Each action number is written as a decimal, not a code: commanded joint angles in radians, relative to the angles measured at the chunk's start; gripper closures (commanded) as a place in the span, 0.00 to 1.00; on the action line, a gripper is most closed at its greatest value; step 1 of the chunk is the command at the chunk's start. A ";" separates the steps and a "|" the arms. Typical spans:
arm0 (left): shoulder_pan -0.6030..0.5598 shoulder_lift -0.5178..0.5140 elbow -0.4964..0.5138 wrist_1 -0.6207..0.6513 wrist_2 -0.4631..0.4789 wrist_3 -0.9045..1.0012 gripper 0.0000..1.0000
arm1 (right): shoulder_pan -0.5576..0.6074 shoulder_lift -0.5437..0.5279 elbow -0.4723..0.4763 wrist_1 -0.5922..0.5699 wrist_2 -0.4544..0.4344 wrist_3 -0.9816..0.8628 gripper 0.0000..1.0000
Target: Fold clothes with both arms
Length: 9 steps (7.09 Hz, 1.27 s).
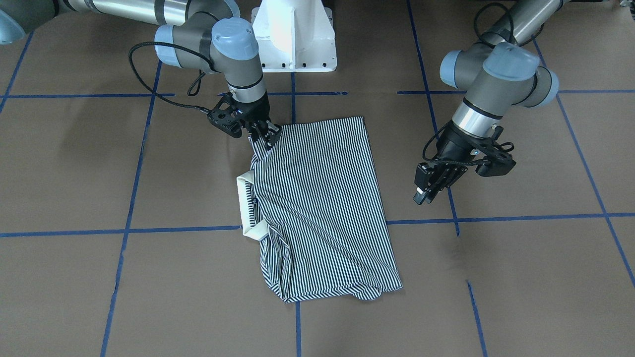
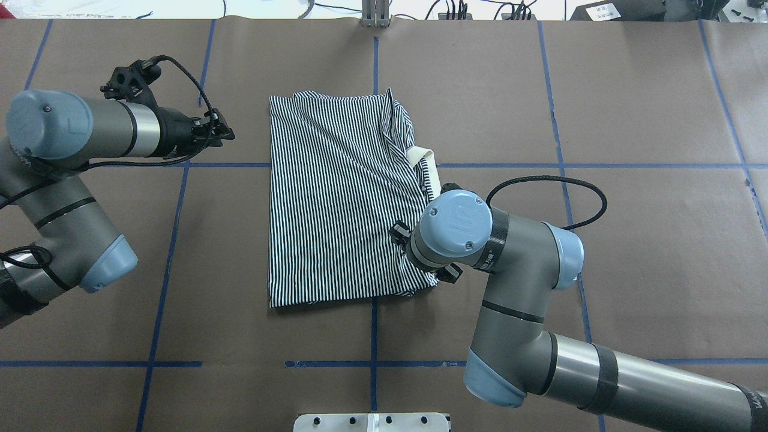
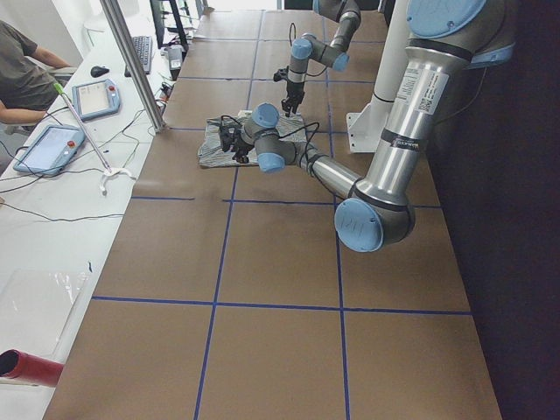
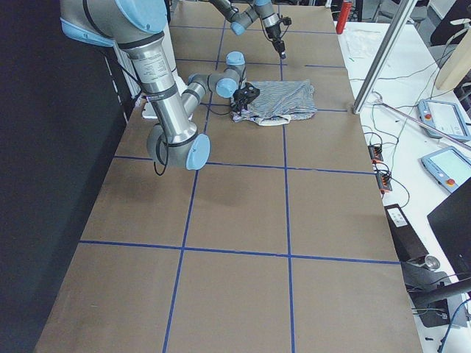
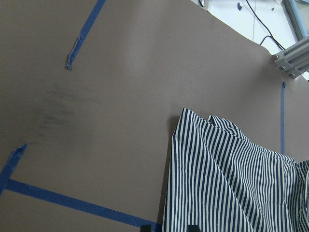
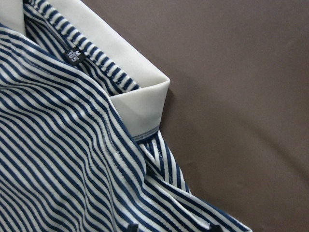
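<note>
Front-facing view: the right gripper (image 1: 265, 136) is closing its fingers on the robot-side corner of the polo shirt (image 1: 322, 198). The shirt's long axis runs away from those fingers, toward the operators.

The left gripper (image 1: 422, 196) hangs apart, beyond the opposite long edge. Its fingers are partly open.

Overhead view: bare tabletop (image 2: 630, 240) surrounds the shirt, leaving room to carry the corner across.

Left wrist view: the shirt edge lies ahead, untouched.

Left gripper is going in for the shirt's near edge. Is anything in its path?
Nothing visible. Between the left gripper and the polo shirt there is only bare table paper, crossed by a blue tape line.
</note>
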 commanded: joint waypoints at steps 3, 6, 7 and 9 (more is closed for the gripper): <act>0.000 0.000 -0.001 0.000 0.003 0.000 0.63 | -0.030 0.002 -0.007 -0.007 -0.002 0.053 0.18; 0.000 0.006 -0.011 0.000 0.003 0.000 0.63 | -0.030 0.059 -0.087 -0.007 -0.001 0.051 0.27; -0.001 0.012 -0.015 0.000 0.003 -0.001 0.63 | -0.030 0.048 -0.072 -0.009 0.001 0.051 0.49; 0.000 0.020 -0.026 0.000 0.003 0.000 0.63 | -0.030 0.039 -0.057 -0.009 0.010 0.042 1.00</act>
